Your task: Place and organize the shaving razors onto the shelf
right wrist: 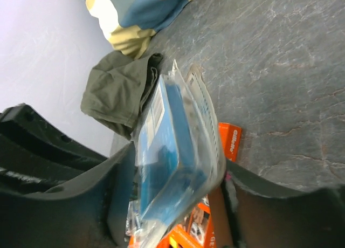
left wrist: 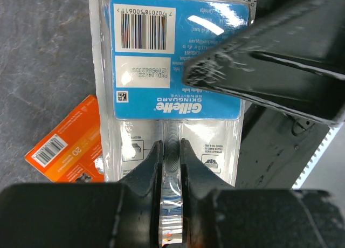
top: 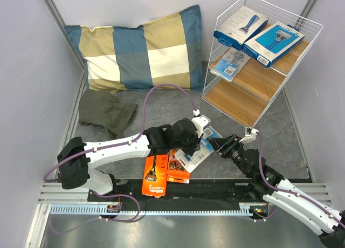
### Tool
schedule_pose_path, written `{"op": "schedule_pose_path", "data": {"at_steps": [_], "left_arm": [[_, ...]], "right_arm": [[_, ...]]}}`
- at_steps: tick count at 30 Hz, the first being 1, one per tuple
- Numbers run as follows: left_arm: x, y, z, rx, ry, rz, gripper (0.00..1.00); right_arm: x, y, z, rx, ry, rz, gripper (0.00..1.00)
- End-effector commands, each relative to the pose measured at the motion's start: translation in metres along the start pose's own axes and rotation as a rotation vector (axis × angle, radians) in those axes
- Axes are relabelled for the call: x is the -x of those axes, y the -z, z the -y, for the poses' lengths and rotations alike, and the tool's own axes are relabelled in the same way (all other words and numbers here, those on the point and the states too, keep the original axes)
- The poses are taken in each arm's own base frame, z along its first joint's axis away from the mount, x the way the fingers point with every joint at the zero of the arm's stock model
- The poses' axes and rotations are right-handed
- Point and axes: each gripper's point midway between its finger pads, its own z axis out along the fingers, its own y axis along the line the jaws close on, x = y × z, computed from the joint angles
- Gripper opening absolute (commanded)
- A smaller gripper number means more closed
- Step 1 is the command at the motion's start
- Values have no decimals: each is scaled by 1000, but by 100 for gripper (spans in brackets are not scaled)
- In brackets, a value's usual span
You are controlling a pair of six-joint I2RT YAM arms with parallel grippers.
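A clear blister razor pack (top: 197, 152) with a blue card hangs just above the mat at centre. My left gripper (top: 195, 140) is shut on its lower part; in the left wrist view the fingers (left wrist: 148, 167) pinch the pack (left wrist: 178, 59) at the razor handle. My right gripper (top: 216, 145) stands open with its jaws on either side of the pack's (right wrist: 172, 145) other end, close against it. Two orange cards (top: 153, 175) (top: 178, 170) lie on the mat under the arms. The shelf (top: 253, 89) at the far right carries two blue boxes (top: 240, 24) (top: 274, 40) on top and a blister pack (top: 229, 63) on the middle board.
A blue-and-tan checked pillow (top: 143, 48) leans on the back wall. A crumpled green cloth (top: 105, 112) lies in front of it at the left. A black rail strip (top: 205, 188) crosses the near edge between the arm bases.
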Motion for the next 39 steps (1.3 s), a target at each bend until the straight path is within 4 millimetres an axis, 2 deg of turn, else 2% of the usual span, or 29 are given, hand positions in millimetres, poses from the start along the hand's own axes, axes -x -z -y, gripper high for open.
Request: {"op": "schedule_pose_path", "data": {"at_steps": [1,2,6,8,10,12,16,18,22,26,28,29,31,32,33,34,35,36,37,38,39], "left_arm": [[30,17,21,-62,-83,94,6],[29,17,22,-65,-86,93,6],[25,17,20,-58,-87,89,10],[25,18,16,-39,-86,93,25],[25,20,9,0,-77,100,50],[28,26,4,28,-69,120,68],[39,42,-11,105,-60,185,92],[45,52,-20,152,-49,224,100],[49,61,-33,207,-26,265,100],[48,56,-48,206,36,250,100],[45,52,-48,164,74,232,100],[44,50,-58,172,101,228,100],[44,48,-59,115,156,224,100],[42,47,-75,119,199,222,100],[40,46,-69,47,237,214,100],[50,50,-70,9,261,256,100],[44,49,-86,9,306,260,100],[42,50,-79,-70,341,256,100],[45,53,-81,-110,355,298,100],[46,56,-91,-120,402,315,100],[48,60,-85,-187,402,326,100]], "right_arm": [[2,0,-14,68,-28,7,51],[2,0,-15,73,-29,7,42],[2,0,-18,83,-25,2,21],[1,0,-18,86,-23,0,13],[2,1,-19,90,-23,2,8],[4,1,-20,92,-20,7,6],[4,1,-20,94,-17,12,4],[6,1,-21,96,-18,20,4],[9,1,-23,99,-18,33,4],[11,-1,-24,102,-16,42,6],[13,-2,-28,111,-13,48,6],[12,-3,-28,107,-1,45,6],[15,-4,-33,115,3,52,7],[15,-6,-33,110,9,49,7],[17,-6,-36,116,16,55,8],[17,-7,-38,118,18,57,8],[18,-9,-40,122,19,61,8],[19,-10,-42,126,20,64,9],[20,-11,-44,134,22,67,9],[22,-12,-47,142,23,74,9],[24,-13,-51,148,34,81,9]]}}
